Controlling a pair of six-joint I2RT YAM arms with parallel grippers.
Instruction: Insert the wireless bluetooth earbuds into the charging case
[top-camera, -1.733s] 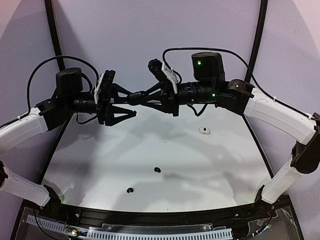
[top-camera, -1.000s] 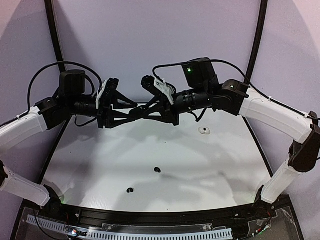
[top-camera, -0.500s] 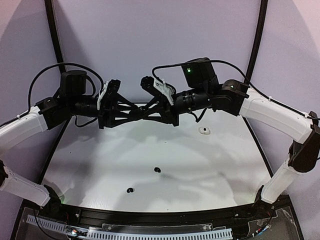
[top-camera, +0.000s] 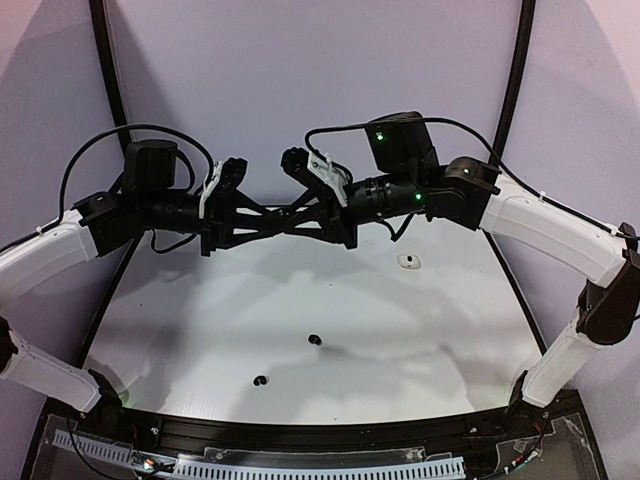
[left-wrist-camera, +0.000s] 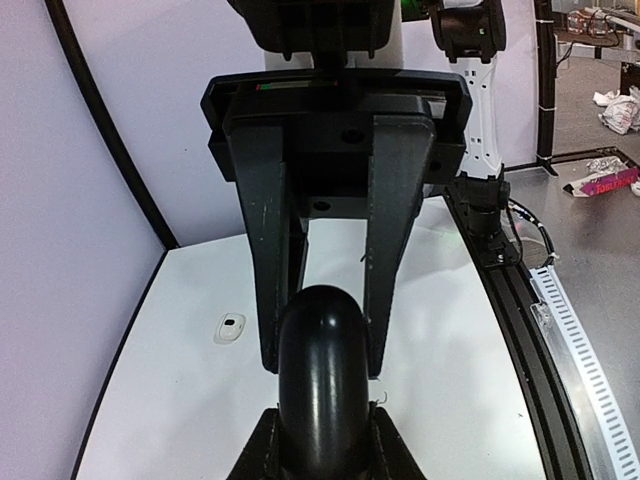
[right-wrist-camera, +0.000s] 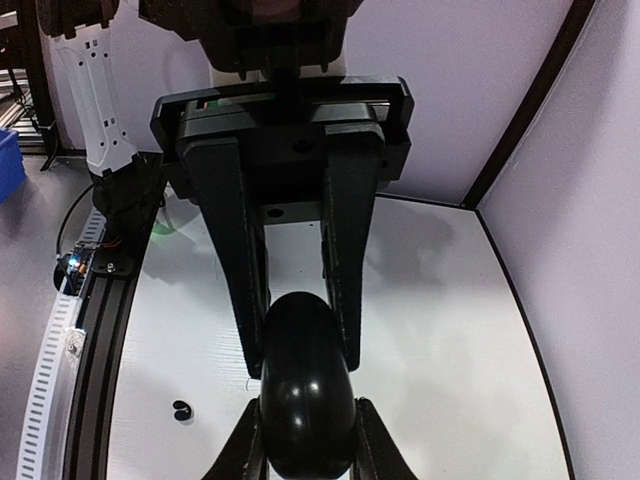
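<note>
A glossy black charging case (left-wrist-camera: 322, 380) is held in the air above the back of the table. My left gripper (left-wrist-camera: 322, 440) is shut on it from one end. My right gripper (right-wrist-camera: 305, 440) is shut on the same case (right-wrist-camera: 305, 385) from the other end. In the top view the two grippers interlock, left (top-camera: 287, 214) and right (top-camera: 273, 222), and the case is hard to make out between them. Two black earbuds (top-camera: 314, 340) (top-camera: 261, 380) lie on the white table; one shows in the right wrist view (right-wrist-camera: 181, 409). No white earbuds are in view.
A small white rounded object with a dark slot (top-camera: 407, 261) lies on the table at the back right, also in the left wrist view (left-wrist-camera: 230, 327). Black rails (top-camera: 520, 60) and purple walls bound the table. A cable tray (top-camera: 300, 465) runs along the near edge.
The two grippers have pushed together from barely touching to fully interlocked. The left gripper closed up, and both wrists shifted slightly down and inward.
</note>
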